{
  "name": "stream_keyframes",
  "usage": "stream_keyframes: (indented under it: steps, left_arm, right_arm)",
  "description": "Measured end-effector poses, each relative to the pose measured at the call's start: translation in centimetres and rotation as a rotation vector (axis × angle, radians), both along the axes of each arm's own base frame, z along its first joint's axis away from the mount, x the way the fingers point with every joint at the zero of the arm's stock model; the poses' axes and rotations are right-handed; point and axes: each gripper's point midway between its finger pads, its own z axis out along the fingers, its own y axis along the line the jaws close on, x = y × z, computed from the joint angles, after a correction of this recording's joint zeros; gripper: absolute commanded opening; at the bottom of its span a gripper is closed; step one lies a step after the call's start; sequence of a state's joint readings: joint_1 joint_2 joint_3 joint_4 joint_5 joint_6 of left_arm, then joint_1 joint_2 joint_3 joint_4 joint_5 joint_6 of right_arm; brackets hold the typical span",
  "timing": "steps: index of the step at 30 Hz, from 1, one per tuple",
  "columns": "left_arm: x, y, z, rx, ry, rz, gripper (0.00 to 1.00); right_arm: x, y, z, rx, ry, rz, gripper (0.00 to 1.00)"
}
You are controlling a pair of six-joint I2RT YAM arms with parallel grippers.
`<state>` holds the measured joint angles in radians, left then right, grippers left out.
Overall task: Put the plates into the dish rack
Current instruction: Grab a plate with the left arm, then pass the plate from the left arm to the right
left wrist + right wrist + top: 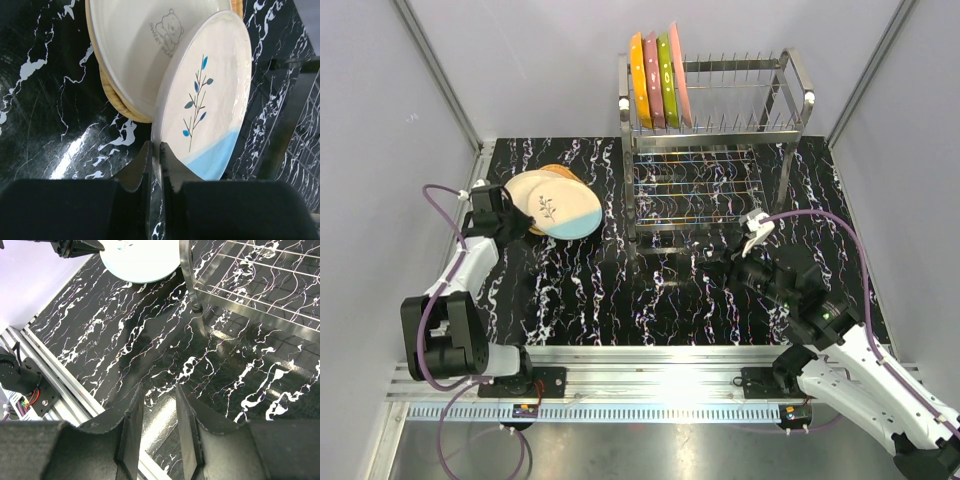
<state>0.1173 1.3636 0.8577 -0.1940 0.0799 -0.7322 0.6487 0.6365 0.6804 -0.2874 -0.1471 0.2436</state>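
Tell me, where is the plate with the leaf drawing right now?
Overhead, the leaf plate is held up, tilted, at the table's left, over other plates left of the dish rack, its edge pinched by the left gripper.

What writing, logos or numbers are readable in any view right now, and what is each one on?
"SWEET BEA": printed under a bear drawing on the cream plate. The end of the second word is covered by the leaf plate.
Racked plates: patterns only, no text.
Nothing else readable in any view.
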Motion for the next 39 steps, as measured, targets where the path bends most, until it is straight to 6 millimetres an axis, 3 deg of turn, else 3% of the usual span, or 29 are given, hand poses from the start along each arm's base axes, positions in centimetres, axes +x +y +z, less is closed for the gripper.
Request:
stream_keyframes:
  steps: [13, 20, 27, 33, 39]
  left_arm:
    - [-3.1, -1.3, 0.8, 0.045, -0.031, -0.102, 0.0]
    - [-6.4, -2.7, 0.4, 0.054, -0.039, -0.152, 0.0]
    - [-7.3, -3.6, 0.8, 0.041, -0.057, -0.185, 0.0]
    - [-8.4, -4.4, 0.7, 0.025, -0.037, -0.212, 0.0]
    - [-9.8, -5.1, 0.1, 0.01, -0.02, -0.239, 0.0]
  right_arm:
    - [0.0, 0.2, -0.3, -0.007, 0.011, 0.006, 0.38]
    - [-0.3, 0.5, -0.3, -0.001, 0.017, 0.016, 0.38]
    - [-0.6, 1.0, -0.6, 0.002, 0.037, 0.029, 0.37]
    - [-2.2, 3.7, -2.0, -0.039, 0.068, 0.111, 0.38]
    - [-4.7, 8.9, -5.5, -0.162, 0.098, 0.222, 0.4]
